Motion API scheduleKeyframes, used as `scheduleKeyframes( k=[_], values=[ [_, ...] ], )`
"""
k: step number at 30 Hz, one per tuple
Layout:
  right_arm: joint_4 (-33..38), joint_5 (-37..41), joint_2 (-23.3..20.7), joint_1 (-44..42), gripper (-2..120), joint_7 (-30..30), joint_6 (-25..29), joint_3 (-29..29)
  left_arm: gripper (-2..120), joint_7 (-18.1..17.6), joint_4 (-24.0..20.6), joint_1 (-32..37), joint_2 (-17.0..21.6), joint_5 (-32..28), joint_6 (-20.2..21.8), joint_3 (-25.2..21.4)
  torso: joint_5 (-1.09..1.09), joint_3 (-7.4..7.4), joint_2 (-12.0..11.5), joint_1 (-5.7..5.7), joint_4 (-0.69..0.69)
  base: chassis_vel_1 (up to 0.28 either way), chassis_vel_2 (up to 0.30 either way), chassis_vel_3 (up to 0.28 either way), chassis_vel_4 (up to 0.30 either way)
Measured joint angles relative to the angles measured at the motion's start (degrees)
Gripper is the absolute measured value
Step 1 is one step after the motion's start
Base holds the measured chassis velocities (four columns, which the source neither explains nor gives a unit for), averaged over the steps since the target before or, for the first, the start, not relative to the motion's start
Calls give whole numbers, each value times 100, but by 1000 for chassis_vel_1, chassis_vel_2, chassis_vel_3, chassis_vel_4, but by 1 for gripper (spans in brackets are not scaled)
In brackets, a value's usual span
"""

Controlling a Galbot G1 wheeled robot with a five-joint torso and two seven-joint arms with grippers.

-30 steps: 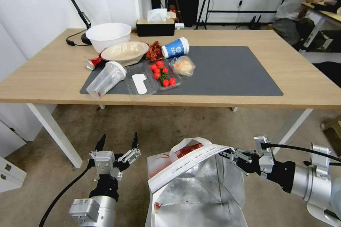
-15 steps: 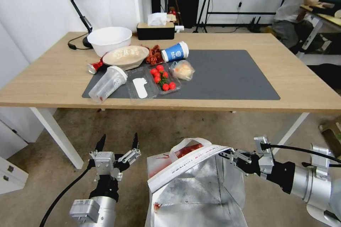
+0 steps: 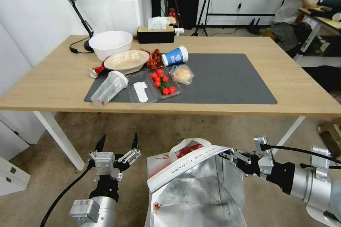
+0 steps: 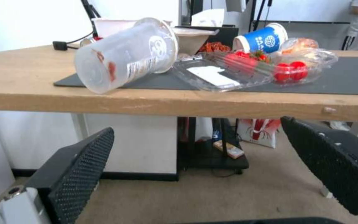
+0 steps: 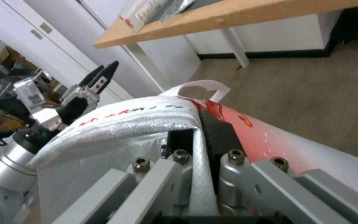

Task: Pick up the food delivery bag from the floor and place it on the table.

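Up close, right end effector clamps food delivery bag rim; left end effector wide open, empty.

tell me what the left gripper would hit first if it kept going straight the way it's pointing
Probably the front edge of the table. The open left gripper points at it from below tabletop height, so it might pass underneath instead; depth is unclear.

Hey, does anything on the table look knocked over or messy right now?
Yes. On the table, the clear plastic cup lies on its side with red smears inside, jutting off the grey mat. The blue paper cup is tipped over too.
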Motion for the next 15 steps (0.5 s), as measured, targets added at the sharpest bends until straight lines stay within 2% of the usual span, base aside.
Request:
scheduleKeyframes(
  k=[15],
  values=[
    [2, -30, 5, -28, 0, -12, 5, 3, 100, 7, 0, 9, -9, 30, -15, 6, 0, 211, 368, 158, 0, 0, 0, 0, 0]
  ],
)
